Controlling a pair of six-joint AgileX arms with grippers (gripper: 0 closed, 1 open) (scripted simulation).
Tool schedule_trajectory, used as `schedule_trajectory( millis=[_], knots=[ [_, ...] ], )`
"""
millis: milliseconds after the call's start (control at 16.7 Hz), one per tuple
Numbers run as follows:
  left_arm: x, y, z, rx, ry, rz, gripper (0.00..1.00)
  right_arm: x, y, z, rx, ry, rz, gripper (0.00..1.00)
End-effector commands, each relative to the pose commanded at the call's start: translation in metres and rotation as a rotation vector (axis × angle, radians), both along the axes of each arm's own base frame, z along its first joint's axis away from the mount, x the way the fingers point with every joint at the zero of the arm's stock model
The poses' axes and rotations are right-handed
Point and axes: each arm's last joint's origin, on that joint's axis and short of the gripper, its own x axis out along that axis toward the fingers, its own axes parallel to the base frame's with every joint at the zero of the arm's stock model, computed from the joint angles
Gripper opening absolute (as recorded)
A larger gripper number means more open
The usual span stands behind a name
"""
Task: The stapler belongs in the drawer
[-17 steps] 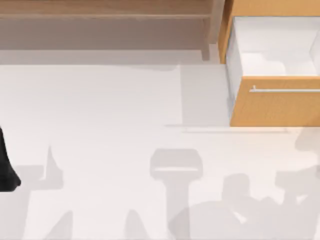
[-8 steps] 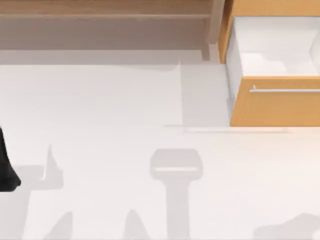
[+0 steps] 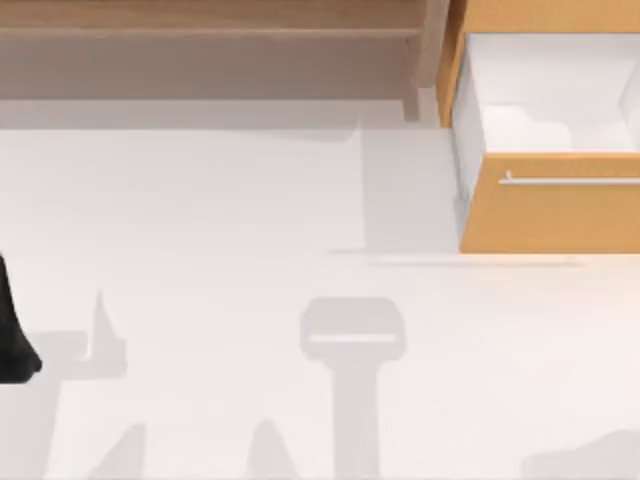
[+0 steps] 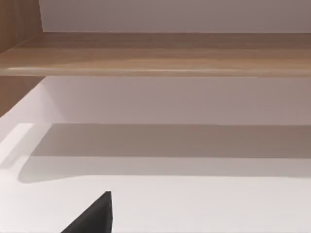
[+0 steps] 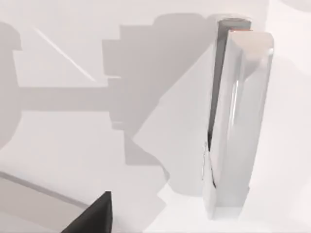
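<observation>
Left fingers (image 4: 95, 216) and right fingers (image 5: 95, 216): apart or together cannot be told. The stapler (image 5: 235, 121) lies outside the open drawer (image 3: 550, 205).

A dark part of the left arm (image 3: 14, 335) juts in at the top view's left edge, low and about midway down the surface. A black corner of the left hand (image 4: 92, 216) sits at the frame edge of its wrist view; a like corner of the right hand (image 5: 92, 216) sits in its own.
</observation>
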Motion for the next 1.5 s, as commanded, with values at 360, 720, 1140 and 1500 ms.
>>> schedule_trajectory(
  millis=[360, 720, 1140, 1500],
  knots=[
    [0.000, 0.000, 0.000, 0.000, 0.000, 0.000, 1.00, 0.003, -0.001, -0.047, -0.004, -0.015, -0.002, 1.00],
    [0.000, 0.000, 0.000, 0.000, 0.000, 0.000, 1.00, 0.000, 0.000, -0.065, 0.000, -0.003, -0.002, 1.00],
    [0.000, 0.000, 0.000, 0.000, 0.000, 0.000, 1.00, 0.000, 0.000, -0.065, 0.000, -0.003, -0.002, 0.55],
    [0.000, 0.000, 0.000, 0.000, 0.000, 0.000, 1.00, 0.000, 0.000, -0.065, 0.000, -0.003, -0.002, 0.10]
  ],
)
